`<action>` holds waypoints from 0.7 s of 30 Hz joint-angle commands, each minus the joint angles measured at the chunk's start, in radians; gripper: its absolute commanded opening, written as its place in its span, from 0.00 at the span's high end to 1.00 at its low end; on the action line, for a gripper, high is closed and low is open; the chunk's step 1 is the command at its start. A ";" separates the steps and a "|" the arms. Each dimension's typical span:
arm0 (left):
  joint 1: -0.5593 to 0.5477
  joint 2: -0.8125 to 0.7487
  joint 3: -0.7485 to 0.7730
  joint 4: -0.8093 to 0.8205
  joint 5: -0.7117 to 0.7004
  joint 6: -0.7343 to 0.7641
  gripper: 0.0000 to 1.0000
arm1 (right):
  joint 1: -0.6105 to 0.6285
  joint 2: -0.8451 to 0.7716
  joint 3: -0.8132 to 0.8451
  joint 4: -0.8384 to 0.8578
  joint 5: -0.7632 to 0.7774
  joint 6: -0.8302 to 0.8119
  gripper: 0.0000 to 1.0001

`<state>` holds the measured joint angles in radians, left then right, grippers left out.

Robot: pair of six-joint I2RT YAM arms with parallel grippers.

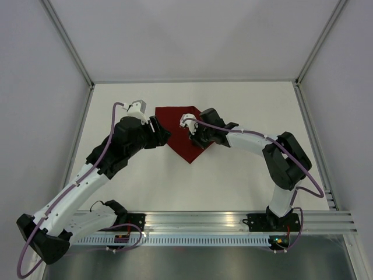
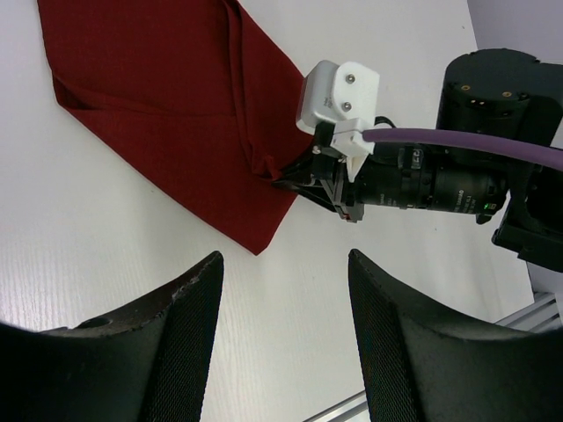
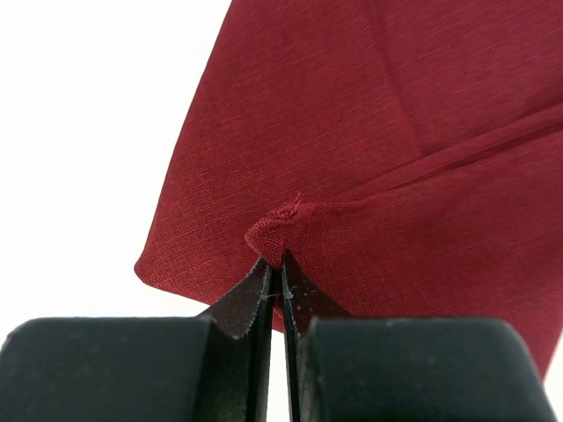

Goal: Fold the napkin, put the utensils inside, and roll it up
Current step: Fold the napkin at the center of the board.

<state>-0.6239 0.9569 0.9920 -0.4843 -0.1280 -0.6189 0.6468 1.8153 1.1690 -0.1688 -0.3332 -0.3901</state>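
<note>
Maroon napkin (image 1: 175,119) lies partly folded, a point toward the arms, mid-table (image 1: 233,175); right gripper (image 3: 280,264) is pinched tight on a raised cloth corner; left gripper (image 2: 286,280) hovers beside it, wide and empty; no fork in view, so filling and rolling seem undone.

White table (image 1: 233,186); maroon napkin (image 1: 182,143) lying folded on it, far middle, point toward near edge.

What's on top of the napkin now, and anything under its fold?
Only the right pincer sits on the napkin, shut on a pinched-up tip of cloth. Nothing else shows on top; anything between or beneath the folded layers is hidden.
</note>
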 commanded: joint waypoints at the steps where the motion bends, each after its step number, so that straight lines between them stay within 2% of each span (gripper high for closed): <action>1: -0.003 -0.020 0.005 -0.005 0.008 -0.038 0.37 | 0.013 0.027 -0.008 0.025 -0.010 -0.021 0.89; 8: -0.003 -0.018 -0.013 -0.005 0.010 -0.038 0.37 | 0.011 0.036 -0.002 0.005 -0.044 -0.018 0.88; 11: -0.002 -0.014 -0.016 -0.002 0.008 -0.038 0.37 | 0.013 0.038 0.003 -0.006 -0.059 -0.018 0.83; 13: -0.003 -0.007 -0.023 0.000 0.008 -0.036 0.37 | 0.013 0.041 0.008 -0.015 -0.070 -0.016 0.75; 21: -0.003 0.000 -0.032 0.012 0.008 -0.028 0.36 | 0.013 0.042 0.058 -0.084 -0.138 -0.007 0.65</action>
<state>-0.6239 0.9543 0.9653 -0.4850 -0.1276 -0.6209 0.6556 1.8492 1.1717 -0.2314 -0.3992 -0.3927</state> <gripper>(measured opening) 0.637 0.340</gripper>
